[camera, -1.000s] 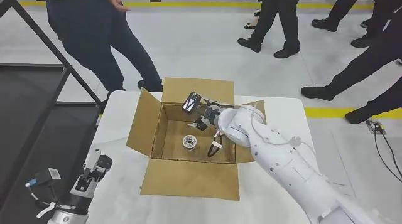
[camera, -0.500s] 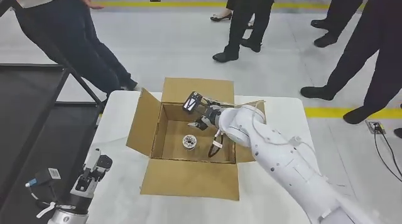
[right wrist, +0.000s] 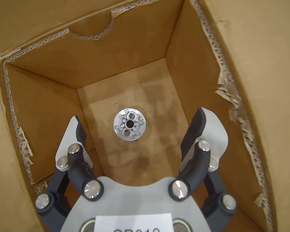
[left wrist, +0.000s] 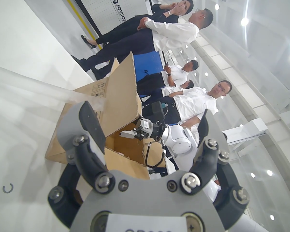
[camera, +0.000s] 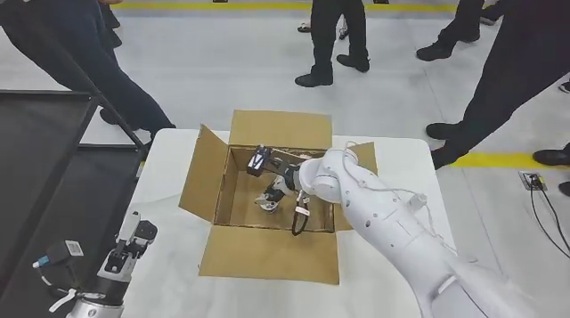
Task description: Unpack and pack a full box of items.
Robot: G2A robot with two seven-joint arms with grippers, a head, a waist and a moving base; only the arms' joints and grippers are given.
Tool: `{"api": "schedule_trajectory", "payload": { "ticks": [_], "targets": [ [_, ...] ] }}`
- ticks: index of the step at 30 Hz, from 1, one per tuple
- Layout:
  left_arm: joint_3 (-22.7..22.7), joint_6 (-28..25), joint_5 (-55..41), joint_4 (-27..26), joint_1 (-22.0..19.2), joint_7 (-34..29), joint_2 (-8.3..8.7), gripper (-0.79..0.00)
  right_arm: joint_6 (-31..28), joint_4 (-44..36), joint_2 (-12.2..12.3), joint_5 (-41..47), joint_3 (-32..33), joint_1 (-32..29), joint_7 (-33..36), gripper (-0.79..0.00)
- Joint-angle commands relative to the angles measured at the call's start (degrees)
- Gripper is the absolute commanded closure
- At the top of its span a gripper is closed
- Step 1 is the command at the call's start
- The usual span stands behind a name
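An open cardboard box (camera: 267, 256) stands mid-table, flaps folded out. On its floor lies one round metal part (right wrist: 129, 127) with cut-out holes. My right gripper (right wrist: 137, 124) hangs inside the box straight above that part, open, fingers (right wrist: 198, 126) apart on either side and not touching it. From above, the right gripper (camera: 270, 195) partly covers the part. My left gripper (left wrist: 148, 119) is open and holds nothing; it sits low off the table's near-left corner (camera: 135, 227), facing the box (left wrist: 118, 102).
The box walls (right wrist: 50, 73) have torn corrugated edges close around the right gripper. White table (camera: 169, 256) lies bare around the box. A black frame (camera: 53, 113) stands at the left. People stand on the floor beyond the table.
My right gripper has shifted left and lower inside the box, now over the metal part. The left arm has stayed put. People behind have walked about.
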Motion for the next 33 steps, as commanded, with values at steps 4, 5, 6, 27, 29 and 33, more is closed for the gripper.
{"api": "schedule_trajectory", "payload": {
  "ticks": [4, 5, 6, 27, 29, 33],
  "targets": [
    [0.19, -0.23, 0.49, -0.38, 0.39, 0.28, -0.13, -0.785, -2.32, 8.33, -3.40, 2.58, -1.73, 1.59, -0.03, -0.785],
    [0.17, -0.36, 0.48, -0.35, 0.46, 0.41, -0.16, -0.785, -2.79, 9.64, -4.06, 3.31, -1.90, 1.70, -0.13, -0.785],
    [0.18, -0.38, 0.49, -0.29, 0.55, 0.44, -0.19, -0.785, -3.63, 11.02, -4.65, 4.03, -2.03, 1.82, -0.26, -0.785],
    [0.23, -0.62, 0.78, -0.21, 0.75, 0.81, -0.33, -0.785, 4.79, 24.32, -12.71, 1.40, -4.83, 2.13, -4.57, -0.785],
    [0.23, -0.62, 0.78, -0.21, 0.75, 0.81, -0.33, -0.785, 4.79, 24.32, -12.71, 1.40, -4.83, 2.13, -4.57, -0.785],
    [0.23, -0.62, 0.78, -0.21, 0.75, 0.81, -0.33, -0.785, 4.79, 24.32, -12.71, 1.40, -4.83, 2.13, -4.57, -0.754]
  ]
}}
